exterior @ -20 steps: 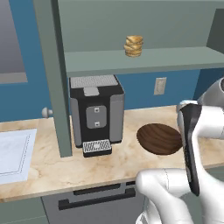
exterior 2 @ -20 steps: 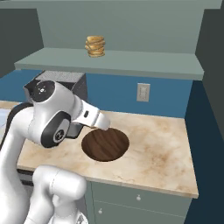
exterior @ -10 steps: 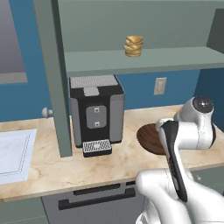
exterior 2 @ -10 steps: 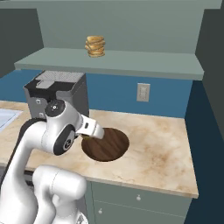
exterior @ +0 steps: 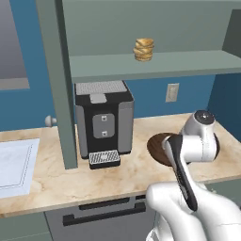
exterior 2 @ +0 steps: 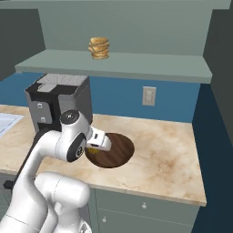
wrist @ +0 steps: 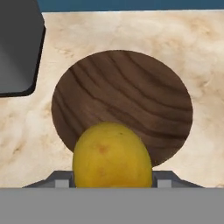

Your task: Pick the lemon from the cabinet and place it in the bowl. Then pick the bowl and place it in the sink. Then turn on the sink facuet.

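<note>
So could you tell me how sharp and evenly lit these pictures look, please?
Left base view: flat, even light, no glare, the coffee machine crisp. Right base view: the bowl casts almost no shadow. Hand view: the lemon looms large and slightly soft, while the wood grain behind it is clear.

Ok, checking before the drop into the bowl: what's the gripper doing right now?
Gripper: closed on the lemon, above the wooden bowl.
</note>
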Motion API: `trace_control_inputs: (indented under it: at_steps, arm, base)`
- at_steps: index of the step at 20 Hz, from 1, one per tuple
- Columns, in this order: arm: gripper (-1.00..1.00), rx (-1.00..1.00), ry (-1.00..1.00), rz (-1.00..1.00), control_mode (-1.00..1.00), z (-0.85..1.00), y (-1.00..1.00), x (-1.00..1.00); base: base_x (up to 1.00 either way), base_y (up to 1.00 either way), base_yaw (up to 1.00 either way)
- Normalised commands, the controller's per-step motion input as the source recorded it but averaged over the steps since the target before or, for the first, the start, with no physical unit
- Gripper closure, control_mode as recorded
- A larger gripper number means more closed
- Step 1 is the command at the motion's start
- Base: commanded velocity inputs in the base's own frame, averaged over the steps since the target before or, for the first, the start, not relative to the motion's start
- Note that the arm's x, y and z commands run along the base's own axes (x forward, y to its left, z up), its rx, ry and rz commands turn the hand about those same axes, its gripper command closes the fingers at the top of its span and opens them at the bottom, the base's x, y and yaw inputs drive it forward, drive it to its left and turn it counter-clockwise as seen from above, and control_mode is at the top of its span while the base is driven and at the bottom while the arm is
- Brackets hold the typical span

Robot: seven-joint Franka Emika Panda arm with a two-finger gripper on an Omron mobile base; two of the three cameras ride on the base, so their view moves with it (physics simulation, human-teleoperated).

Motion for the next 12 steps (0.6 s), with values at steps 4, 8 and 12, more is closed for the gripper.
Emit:
trace_control_inputs:
  at_steps: [4, 8, 12]
  arm:
    - [1.00, 0.00, 0.00, 0.00, -1.00, -0.63, 0.00, 0.32]
    - [1.00, 0.00, 0.00, 0.00, -1.00, -0.52, -0.03, 0.38]
    - [1.00, 0.00, 0.00, 0.00, -1.00, -0.31, -0.13, 0.36]
  base:
    - [0.00, 0.00, 0.00]
    - [0.00, 0.00, 0.00]
    - [0.00, 0.00, 0.00]
